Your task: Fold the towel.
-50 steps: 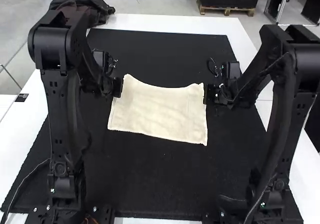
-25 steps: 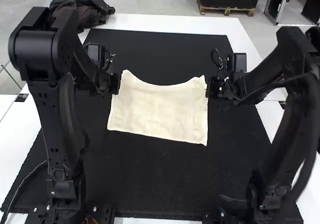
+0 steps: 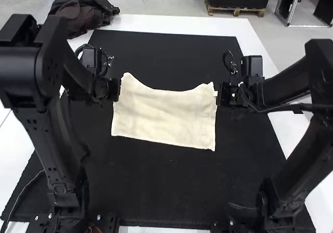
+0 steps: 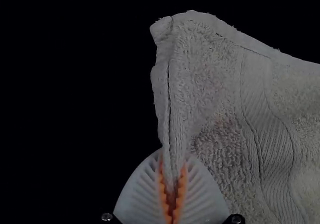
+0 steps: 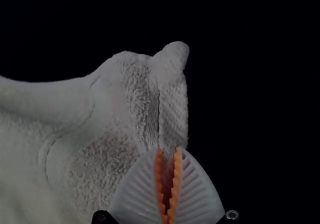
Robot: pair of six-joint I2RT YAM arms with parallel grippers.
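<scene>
In the high view the cream towel [image 3: 164, 116] lies spread as a wide rectangle, its far edge sagging between two raised corners. The left gripper [image 3: 118, 89] is at its left side near the far corner, and the right gripper [image 3: 216, 93] is at the opposite side. The left wrist view has the left gripper [image 4: 172, 184] shut on a pinched side edge of the towel [image 4: 215, 84], just below the corner. In the right wrist view, the right gripper [image 5: 168, 176] is shut on the other side edge of the towel [image 5: 120, 99], near its corner.
A black mat [image 3: 156, 186] lies under the towel on the white table [image 3: 171, 22]. Dark clothing [image 3: 86, 7] is heaped at the table's far left corner. Both arms stand on either side of the towel.
Both arms have swung outward at their elbows. The left gripper has shifted slightly left and the right gripper slightly right, with the towel's far edge between them; its near edge has barely moved.
</scene>
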